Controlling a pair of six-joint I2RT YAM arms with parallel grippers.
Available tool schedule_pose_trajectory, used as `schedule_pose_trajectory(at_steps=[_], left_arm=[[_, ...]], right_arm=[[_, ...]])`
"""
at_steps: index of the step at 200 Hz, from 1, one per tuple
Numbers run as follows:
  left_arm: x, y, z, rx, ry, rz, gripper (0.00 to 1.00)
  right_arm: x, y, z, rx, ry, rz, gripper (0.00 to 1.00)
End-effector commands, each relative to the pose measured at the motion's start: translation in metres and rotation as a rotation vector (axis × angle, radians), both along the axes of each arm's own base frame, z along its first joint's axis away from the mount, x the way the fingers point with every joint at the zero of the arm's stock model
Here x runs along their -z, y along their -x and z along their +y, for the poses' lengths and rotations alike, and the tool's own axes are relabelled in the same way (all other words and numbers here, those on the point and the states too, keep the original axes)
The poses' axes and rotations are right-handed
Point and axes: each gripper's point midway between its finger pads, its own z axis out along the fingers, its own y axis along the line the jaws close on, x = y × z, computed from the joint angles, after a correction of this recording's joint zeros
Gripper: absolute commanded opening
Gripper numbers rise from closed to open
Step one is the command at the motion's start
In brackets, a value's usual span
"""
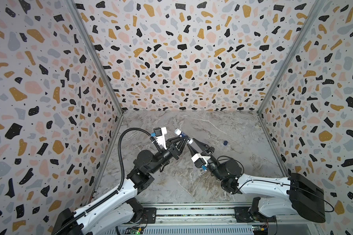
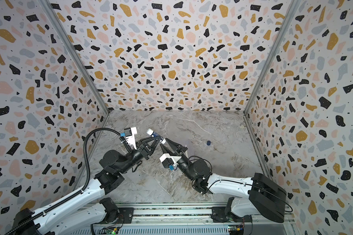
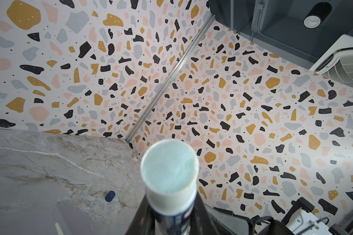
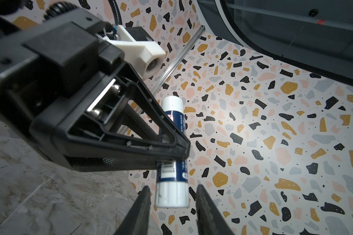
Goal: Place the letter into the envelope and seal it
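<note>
Sealing step judged underway: blue-and-white plastic glue stick [image 1: 180, 133] is clamped in left claw [image 1: 184, 138], white base straddled by parted right claw [image 4: 172, 187]; closing and twisting likely needed next.

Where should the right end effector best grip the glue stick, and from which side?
The near white end of the glue stick, free beyond the left end effector clamped on its blue middle. Come endwise along the stick, as the right end effector points, a finger on each side.
</note>
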Motion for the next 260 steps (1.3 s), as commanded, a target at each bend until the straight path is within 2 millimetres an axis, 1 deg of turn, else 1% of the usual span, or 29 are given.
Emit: schedule_pose_trajectory(at_steps=[1,43,67,87,88,99,115,124,140,161,181,195,216,225,230,233,235,236,247,252,254,260], left_arm=[[-0.033,0.006,0.004,0.009,0.063,-0.072,0.0],[-0.032,0.006,0.003,0.015,0.057,-0.075,0.0],[-0.031,0.008,0.001,0.025,0.038,-0.093,0.0],[-0.032,0.012,0.0,0.023,-0.016,-0.141,0.0],[-0.032,0.013,0.0,0.023,-0.018,-0.144,0.0],[-0.032,0.016,0.0,0.023,-0.044,-0.177,0.0],[-0.035,0.022,0.0,0.031,-0.073,-0.23,0.0],[-0.035,0.025,-0.002,0.043,-0.086,-0.253,0.0],[-0.036,0.03,-0.004,0.066,-0.103,-0.284,0.0],[-0.036,0.034,-0.006,0.083,-0.111,-0.307,0.0],[-0.034,0.035,-0.006,0.086,-0.11,-0.305,0.0],[-0.034,0.034,-0.005,0.081,-0.103,-0.298,0.0],[-0.032,0.029,-0.003,0.062,-0.088,-0.265,0.0],[-0.032,0.026,-0.002,0.053,-0.077,-0.247,0.0],[-0.032,0.025,-0.002,0.049,-0.07,-0.238,0.0],[-0.032,0.024,-0.001,0.047,-0.066,-0.232,0.0],[-0.033,0.023,-0.001,0.046,-0.062,-0.228,0.0],[-0.033,0.023,-0.001,0.044,-0.061,-0.226,0.0],[-0.032,0.018,0.001,0.028,-0.041,-0.19,0.0],[-0.034,0.017,0.001,0.024,-0.032,-0.182,0.0],[-0.034,0.017,0.002,0.023,-0.029,-0.176,0.0],[-0.034,0.015,0.002,0.017,-0.02,-0.163,0.0]], right_arm=[[-0.026,0.0,-0.003,0.004,-0.072,-0.025,0.27],[-0.024,-0.001,-0.001,-0.009,-0.076,0.002,0.11],[-0.024,0.001,-0.002,-0.101,-0.099,0.071,0.04],[-0.026,0.002,-0.004,-0.298,-0.122,0.219,0.04],[-0.027,0.005,-0.004,-0.331,-0.122,0.235,0.04],[-0.027,0.006,-0.008,-0.468,-0.132,0.346,0.04],[-0.027,0.015,-0.012,-0.677,-0.133,0.48,0.04],[-0.026,0.023,-0.014,-0.801,-0.109,0.549,0.04],[-0.022,0.034,-0.013,-0.931,-0.072,0.638,0.04],[-0.017,0.041,-0.01,-1.012,-0.039,0.705,0.04],[-0.013,0.039,-0.009,-1.019,-0.033,0.736,0.05],[-0.013,0.038,-0.008,-1.011,-0.035,0.732,0.08],[-0.013,0.031,-0.01,-0.952,-0.054,0.701,0.13],[-0.014,0.026,-0.011,-0.903,-0.066,0.67,0.2],[-0.015,0.021,-0.011,-0.847,-0.077,0.637,0.27],[-0.014,0.02,-0.011,-0.838,-0.079,0.634,0.28],[-0.015,0.017,-0.012,-0.807,-0.084,0.615,0.31],[-0.015,0.017,-0.012,-0.807,-0.084,0.615,0.31],[-0.015,0.005,-0.016,-0.656,-0.114,0.536,0.42],[-0.015,0.002,-0.018,-0.604,-0.119,0.501,0.46],[-0.015,0.0,-0.02,-0.558,-0.125,0.472,0.49],[-0.015,-0.003,-0.023,-0.472,-0.129,0.414,0.54]])
